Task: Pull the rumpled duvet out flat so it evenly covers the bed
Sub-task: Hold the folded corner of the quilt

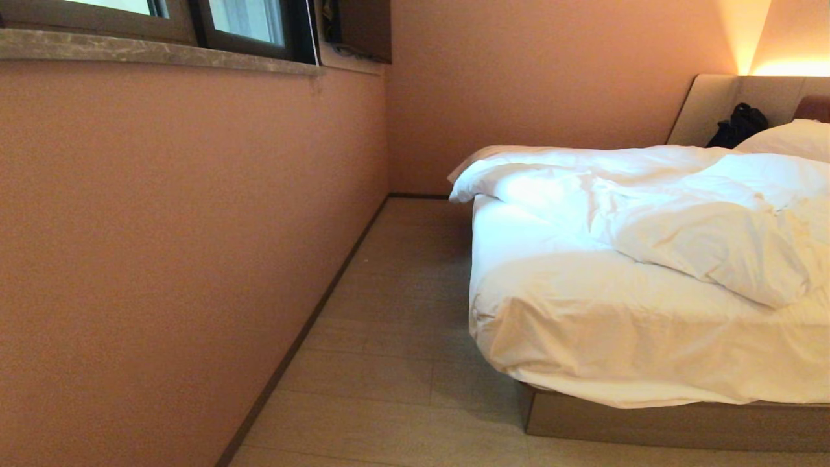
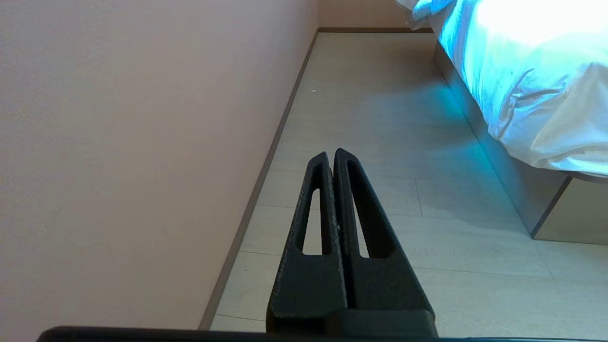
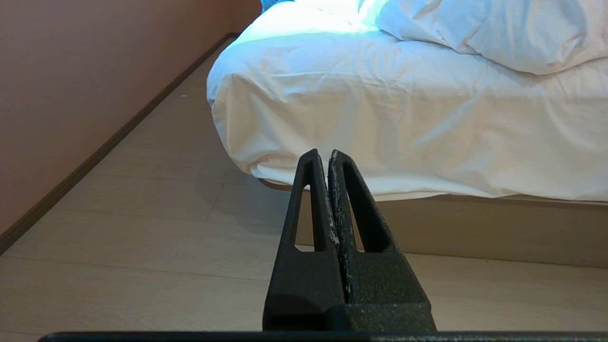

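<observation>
Duvet (image 1: 681, 207) lies bunched toward the headboard end of the bed (image 1: 648, 421) (foot sheet bare); spreading not begun. Left gripper (image 2: 331, 153) and right gripper (image 3: 323, 153): jaws closed, empty, short of the bed.

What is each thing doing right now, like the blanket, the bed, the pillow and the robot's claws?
duvet: rumpled, bunched toward the headboard end, not spread flat.
bed: foot end uncovered, only the fitted sheet showing.
pillow: lying at the headboard.
black bag: resting against the headboard.
left claw: shut, empty, above the floor.
right claw: shut, empty, pointing at the bed's foot.
</observation>
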`<state>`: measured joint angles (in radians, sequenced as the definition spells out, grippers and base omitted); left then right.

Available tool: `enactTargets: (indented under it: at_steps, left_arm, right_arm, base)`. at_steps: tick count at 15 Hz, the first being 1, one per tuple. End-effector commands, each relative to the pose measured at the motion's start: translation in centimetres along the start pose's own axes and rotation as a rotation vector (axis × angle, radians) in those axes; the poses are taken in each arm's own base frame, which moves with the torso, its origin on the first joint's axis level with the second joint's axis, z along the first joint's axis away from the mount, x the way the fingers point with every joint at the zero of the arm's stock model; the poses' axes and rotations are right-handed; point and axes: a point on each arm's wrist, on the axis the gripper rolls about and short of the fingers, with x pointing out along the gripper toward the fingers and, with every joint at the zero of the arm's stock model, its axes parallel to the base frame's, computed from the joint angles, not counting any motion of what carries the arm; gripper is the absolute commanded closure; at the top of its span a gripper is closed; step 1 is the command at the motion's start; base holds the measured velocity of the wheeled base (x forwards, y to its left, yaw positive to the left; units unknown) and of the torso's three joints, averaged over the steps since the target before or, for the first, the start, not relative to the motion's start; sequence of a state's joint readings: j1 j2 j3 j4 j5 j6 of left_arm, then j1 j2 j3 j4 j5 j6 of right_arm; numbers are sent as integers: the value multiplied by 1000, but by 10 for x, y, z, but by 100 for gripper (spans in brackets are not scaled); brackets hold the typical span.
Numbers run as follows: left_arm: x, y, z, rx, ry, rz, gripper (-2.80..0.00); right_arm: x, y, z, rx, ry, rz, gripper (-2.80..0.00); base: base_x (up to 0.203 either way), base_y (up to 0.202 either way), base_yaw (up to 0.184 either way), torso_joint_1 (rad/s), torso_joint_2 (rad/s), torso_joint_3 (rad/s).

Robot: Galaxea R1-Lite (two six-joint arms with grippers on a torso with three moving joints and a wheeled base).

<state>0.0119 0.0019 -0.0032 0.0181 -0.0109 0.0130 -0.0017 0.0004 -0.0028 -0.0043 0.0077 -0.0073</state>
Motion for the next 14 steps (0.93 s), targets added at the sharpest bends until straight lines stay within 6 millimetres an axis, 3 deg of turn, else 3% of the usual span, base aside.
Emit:
enactTargets:
  at_steps: [1, 14]
  left_arm:
    - [0, 0, 0, -1, 0, 0, 0]
    - [0, 0, 0, -1, 0, 0, 0]
  right_arm:
    - [0, 0, 0, 0, -1, 0, 0]
    - [0, 0, 0, 0, 0, -1, 0]
  base:
    - [0, 0, 0, 0, 0, 0]
    - [0, 0, 0, 0, 0, 0]
